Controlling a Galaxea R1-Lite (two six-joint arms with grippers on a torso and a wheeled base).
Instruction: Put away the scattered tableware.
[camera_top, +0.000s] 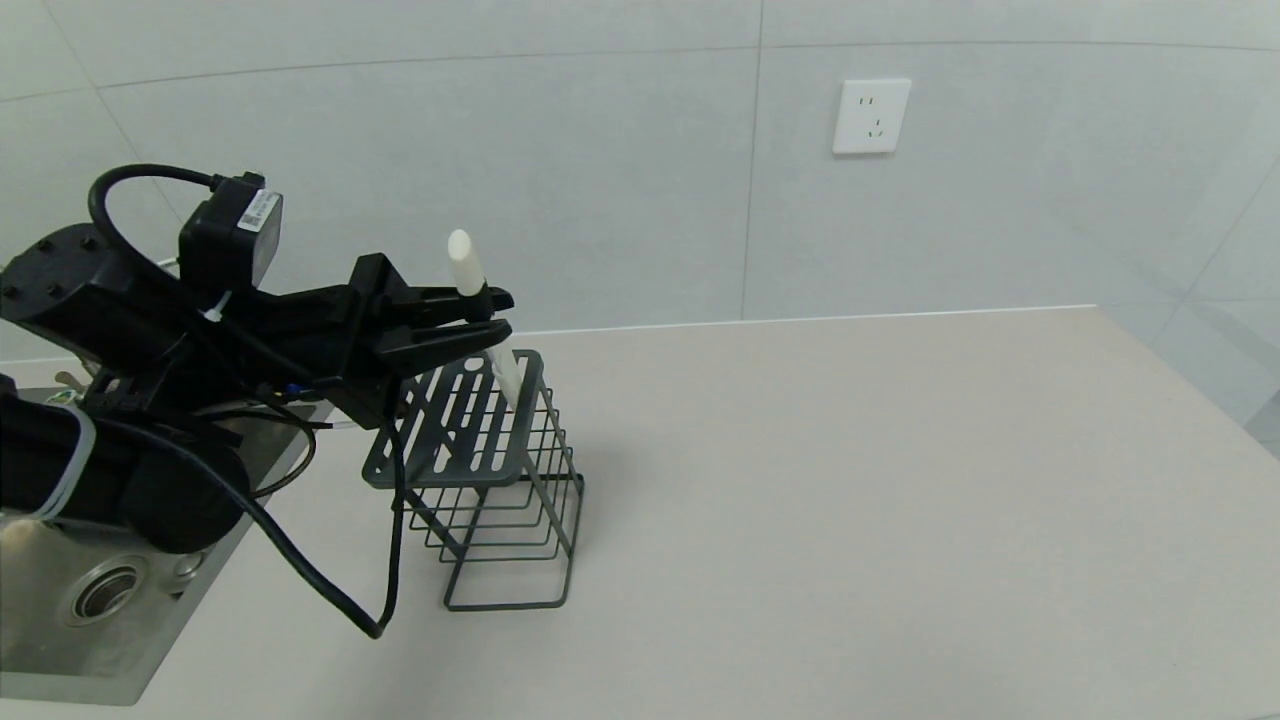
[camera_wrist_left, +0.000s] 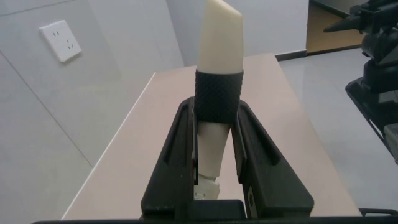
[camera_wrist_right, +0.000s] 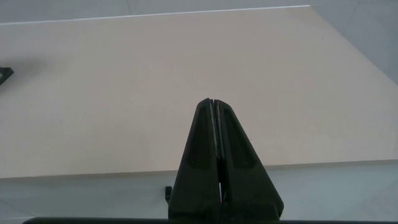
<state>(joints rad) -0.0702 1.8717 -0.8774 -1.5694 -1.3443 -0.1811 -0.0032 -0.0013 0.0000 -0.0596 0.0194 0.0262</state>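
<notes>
Pinching a cream utensil (camera_wrist_left: 219, 50), left fingers (camera_wrist_left: 179, 152) sit narrow; right fingers (camera_wrist_right: 202, 143) meet

We've got a beige countertop (camera_top: 850, 480) in front of us, its far edge meeting the wall. Standing on it is a dark wire cutlery rack (camera_top: 500, 540) with a slotted top plate, sitting toward the counter's left side, well back from the near edge. Just beside it, a steel sink (camera_top: 40, 640) is set into the near left corner, and we can see its round drain (camera_top: 105, 592).
</notes>
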